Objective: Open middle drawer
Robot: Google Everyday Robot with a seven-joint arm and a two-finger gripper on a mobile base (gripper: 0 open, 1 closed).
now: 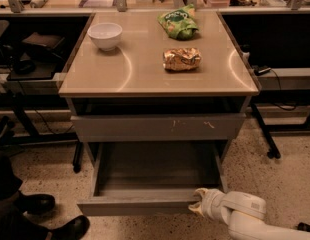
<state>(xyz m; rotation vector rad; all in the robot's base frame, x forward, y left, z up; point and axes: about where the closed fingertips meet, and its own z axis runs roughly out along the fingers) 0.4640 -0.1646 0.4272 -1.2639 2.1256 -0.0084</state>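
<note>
The middle drawer (pixel 145 205) is a wide shallow grey metal drawer with a plain flat front. It stands pulled well out of the cabinet, and its grey interior (pixel 155 169) is bare. My gripper (pixel 196 207) is at the top edge of the drawer front near its right end, with the white wrist (pixel 235 211) behind it at the lower right. Above the drawer, the taller grey drawer with pale scratch marks (pixel 157 126) is shut. The lowest drawer is hidden.
On the cabinet's tan top (pixel 145 74) are a white bowl (pixel 105 35), a green bag (pixel 178 22) and a gold foil packet (pixel 181 59). A person's black shoes (pixel 50 216) are on the speckled floor at the lower left. Desk legs and cables flank the cabinet.
</note>
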